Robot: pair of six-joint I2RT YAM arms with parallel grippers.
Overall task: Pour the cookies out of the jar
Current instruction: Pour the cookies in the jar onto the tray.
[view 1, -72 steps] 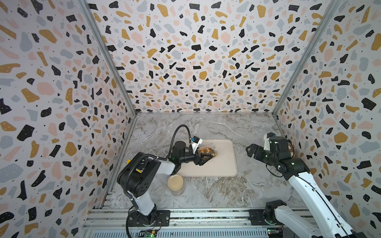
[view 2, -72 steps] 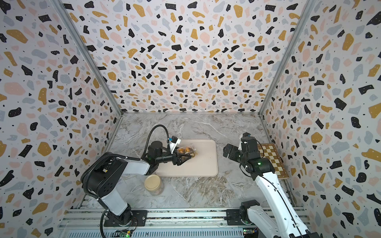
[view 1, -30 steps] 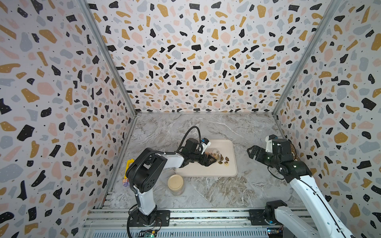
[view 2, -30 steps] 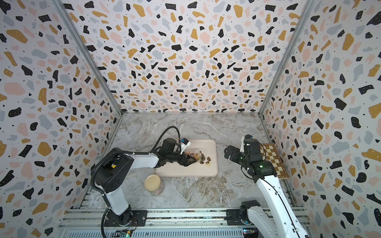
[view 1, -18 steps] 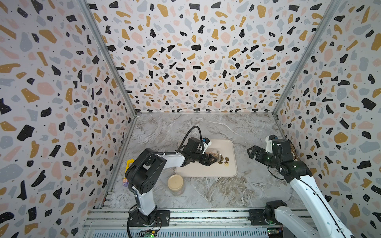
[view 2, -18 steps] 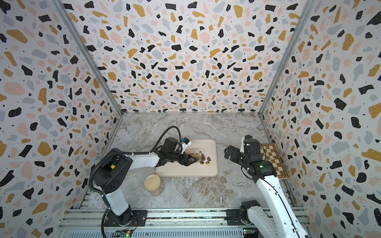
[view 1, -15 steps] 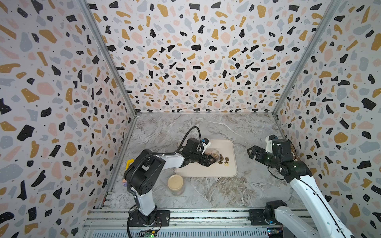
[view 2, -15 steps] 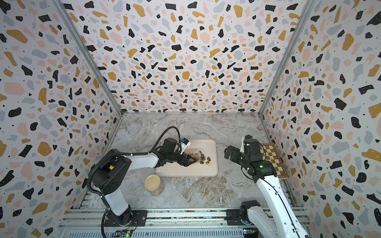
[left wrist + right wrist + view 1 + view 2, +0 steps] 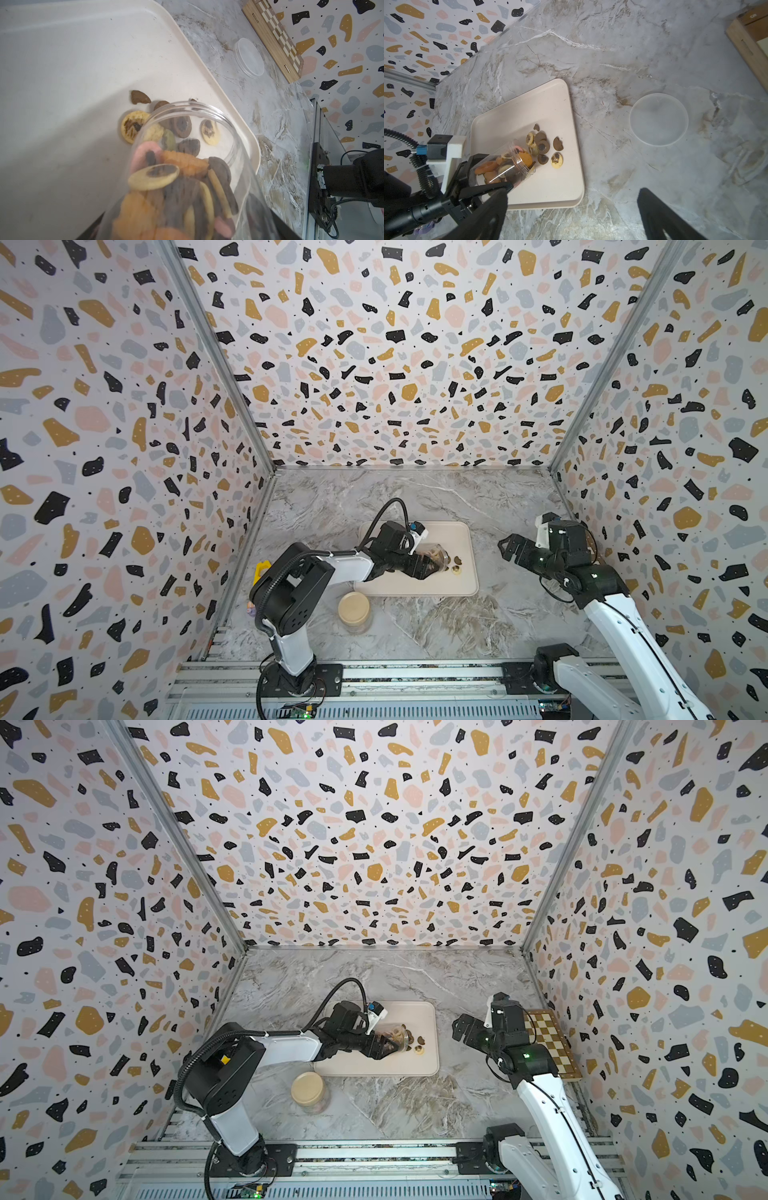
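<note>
Just before the tray point(image 9: 415, 585) stands a capped jar point(image 9: 353, 608). Over the tray the left hand point(image 9: 492, 172) grips the tipped jar point(image 9: 517, 160), cookies point(image 9: 542, 145) spilled toward the right rim. Beside that rim the right hand point(image 9: 512, 549) gapes; bare desk point(image 9: 374, 497) beyond, terrazzo walls point(image 9: 395, 364).

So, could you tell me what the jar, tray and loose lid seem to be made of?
The jar: clear glossy plastic, probably; cookies show through, threaded neck. The tray: matte cream plastic or melamine, moulded raised rim. The lid: frosted translucent plastic, likely; marbled tabletop shows faintly through.
</note>
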